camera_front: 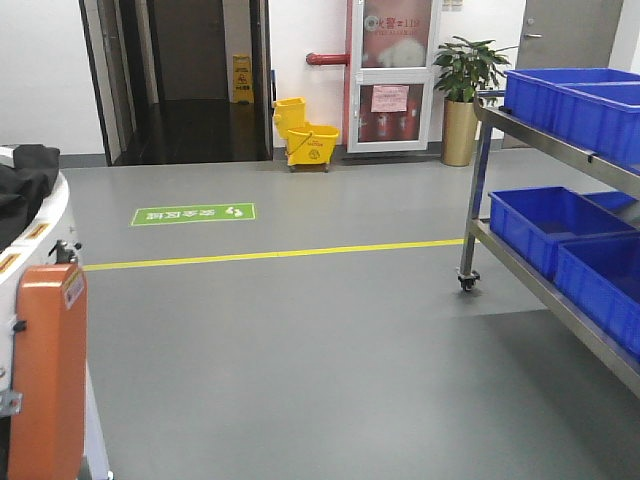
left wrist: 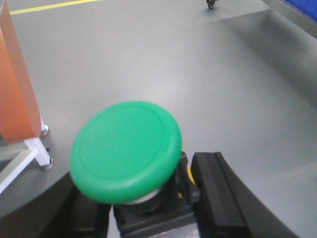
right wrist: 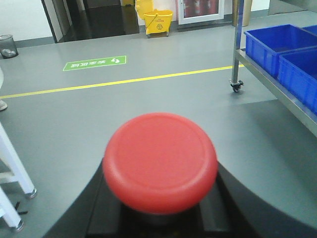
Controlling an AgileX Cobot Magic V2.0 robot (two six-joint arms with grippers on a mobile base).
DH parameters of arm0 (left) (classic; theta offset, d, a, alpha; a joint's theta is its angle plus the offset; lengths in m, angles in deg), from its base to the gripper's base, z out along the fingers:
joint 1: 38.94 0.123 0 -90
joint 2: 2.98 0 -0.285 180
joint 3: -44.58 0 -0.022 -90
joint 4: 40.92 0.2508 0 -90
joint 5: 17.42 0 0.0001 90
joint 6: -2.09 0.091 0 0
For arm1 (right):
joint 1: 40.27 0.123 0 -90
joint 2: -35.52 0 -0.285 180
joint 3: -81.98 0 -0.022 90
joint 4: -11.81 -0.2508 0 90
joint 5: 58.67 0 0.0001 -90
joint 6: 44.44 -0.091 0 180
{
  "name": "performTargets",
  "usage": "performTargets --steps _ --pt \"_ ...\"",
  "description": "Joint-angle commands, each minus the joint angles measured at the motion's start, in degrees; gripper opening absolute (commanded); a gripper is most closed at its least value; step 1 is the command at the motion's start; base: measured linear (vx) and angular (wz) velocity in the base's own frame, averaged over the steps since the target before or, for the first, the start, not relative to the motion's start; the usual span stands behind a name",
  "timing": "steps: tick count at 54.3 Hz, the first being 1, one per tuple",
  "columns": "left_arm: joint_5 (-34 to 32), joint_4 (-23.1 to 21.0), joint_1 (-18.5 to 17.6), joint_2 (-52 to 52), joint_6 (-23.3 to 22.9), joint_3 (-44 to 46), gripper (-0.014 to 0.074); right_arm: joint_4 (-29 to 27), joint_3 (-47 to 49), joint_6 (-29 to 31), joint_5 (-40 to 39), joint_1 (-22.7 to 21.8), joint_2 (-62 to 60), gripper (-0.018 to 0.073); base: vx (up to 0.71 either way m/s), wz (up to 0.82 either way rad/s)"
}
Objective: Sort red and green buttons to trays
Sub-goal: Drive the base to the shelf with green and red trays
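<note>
The green button (left wrist: 125, 145), a green dome on a black base, fills the left wrist view; my left gripper (left wrist: 148, 208) is shut on its base, a black finger (left wrist: 218, 198) pressed on each side. The red button (right wrist: 160, 161) fills the right wrist view, its dome facing the camera, and my right gripper (right wrist: 158, 218) is shut on its base beneath the dome. Both buttons are held above the grey floor. The trays are on the rack at the right. Neither gripper shows in the front view.
A steel wheeled rack (camera_front: 480, 190) with deep blue crates (camera_front: 560, 95) stands at the right. A yellow mop bucket (camera_front: 305, 135) and a potted plant (camera_front: 465, 90) are at the far wall. An orange panel (camera_front: 45, 370) and white frame legs (right wrist: 15, 168) are at the left.
</note>
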Motion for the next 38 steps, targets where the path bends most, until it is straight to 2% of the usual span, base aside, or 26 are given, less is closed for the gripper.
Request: performTargets --steps 1,38 --pt "-4.17 0.14 -0.34 -0.10 -0.09 1.76 0.0000 0.76 1.85 0.14 -4.77 -0.04 0.14 -0.0010 0.56 0.01" --pt "-4.17 0.14 -0.34 -0.10 -0.09 1.76 0.0000 0.76 1.85 0.14 -4.77 -0.04 0.14 -0.0010 0.59 -0.07"
